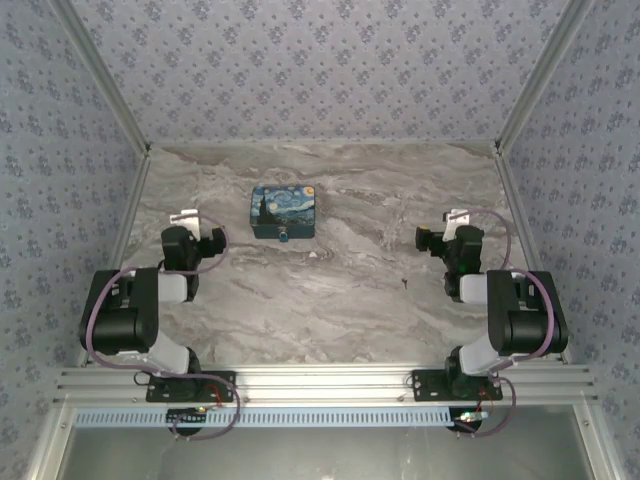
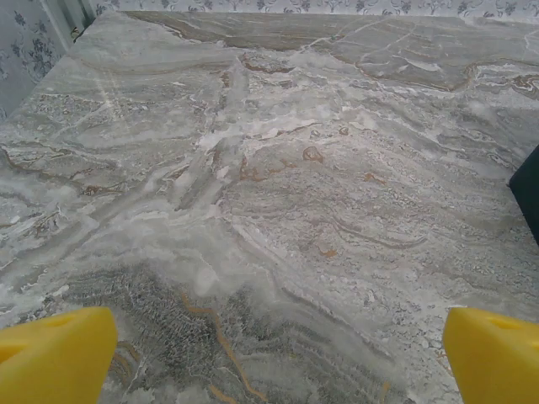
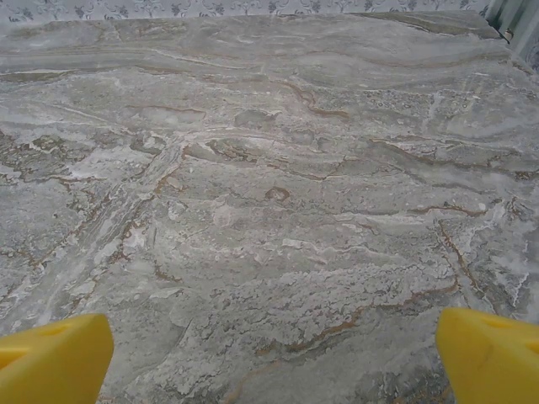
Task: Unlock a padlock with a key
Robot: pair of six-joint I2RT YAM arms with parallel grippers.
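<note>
Ahead and to the right of the left gripper (image 2: 278,358), the padlock (image 1: 284,237) sits as a tiny blue blob at the near face of the painted box (image 1: 284,210); whether it hangs on the box or just touches it is too small to tell. The likely key (image 1: 405,283) is a dark speck on the table (image 1: 330,320), left of and slightly behind the right gripper (image 3: 274,358). Both grippers are spread wide and empty, yellow fingers (image 2: 55,353) far apart over bare marble, and both are well apart from lock and key. Nothing is started, so the step is fetching the key. The next move probably has the right gripper swing left, drop low and pinch a thin flat thing off a hard top, which is slip-prone.
</note>
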